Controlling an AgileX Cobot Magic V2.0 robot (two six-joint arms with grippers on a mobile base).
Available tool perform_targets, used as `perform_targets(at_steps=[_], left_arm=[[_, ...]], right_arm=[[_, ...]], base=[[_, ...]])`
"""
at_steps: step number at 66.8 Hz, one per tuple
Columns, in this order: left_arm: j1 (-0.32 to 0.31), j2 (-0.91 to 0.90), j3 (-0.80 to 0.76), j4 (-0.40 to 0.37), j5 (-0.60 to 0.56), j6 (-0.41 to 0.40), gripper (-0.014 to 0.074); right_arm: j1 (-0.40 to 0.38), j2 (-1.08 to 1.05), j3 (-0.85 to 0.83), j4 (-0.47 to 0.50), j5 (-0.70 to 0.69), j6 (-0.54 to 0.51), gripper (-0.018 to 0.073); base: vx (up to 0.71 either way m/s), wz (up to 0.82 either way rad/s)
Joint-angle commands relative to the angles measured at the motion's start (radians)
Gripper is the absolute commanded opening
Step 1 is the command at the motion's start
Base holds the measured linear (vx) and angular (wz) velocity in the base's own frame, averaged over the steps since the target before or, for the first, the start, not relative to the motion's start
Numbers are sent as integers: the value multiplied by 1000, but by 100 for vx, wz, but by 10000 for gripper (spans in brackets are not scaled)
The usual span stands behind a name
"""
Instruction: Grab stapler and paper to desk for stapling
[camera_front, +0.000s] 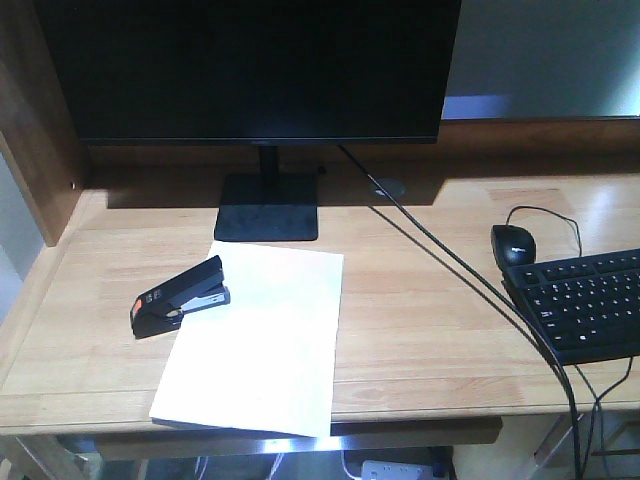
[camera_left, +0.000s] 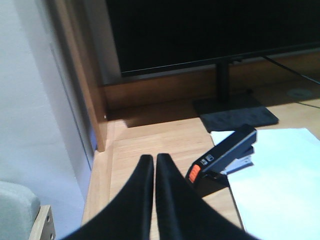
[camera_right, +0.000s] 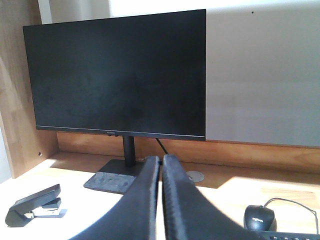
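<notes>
stapler (camera_front: 180, 297) straddles paper (camera_front: 260, 340) left edge on counter (camera_front: 440, 300) | left tool (camera_left: 154, 165), right tool (camera_right: 161, 165) both closed, empty | risk: paper overhangs front edge; nudge slides it off

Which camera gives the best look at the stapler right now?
The left wrist view: the stapler is close, showing its orange patch and its front end over the paper. The front view shows it whole but smaller, at the sheet's left edge. The right wrist view shows it small, in the lower left corner.
</notes>
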Motion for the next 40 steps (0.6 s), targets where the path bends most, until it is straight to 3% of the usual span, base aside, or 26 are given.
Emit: perform_targets(at_steps=[1,6,20,40], left_arm=[[-2,7,22,109,-156,-156,-7],[-2,7,68,153,-204,-206,-7],[-2,6,175,151,-321,-206,-7],[-2,-74,174,150,-361,-206,-7]], right_arm=[[-6,13,-26,-21,-71,-7,-9],[-6,13,-26,-21,-71,-7,-9],[-6,13,-26,-21,-71,-7,-9],[-6,16,-26,-21,-71,-7,-9]], base=[[0,0],[0,0],[0,0],[0,0]])
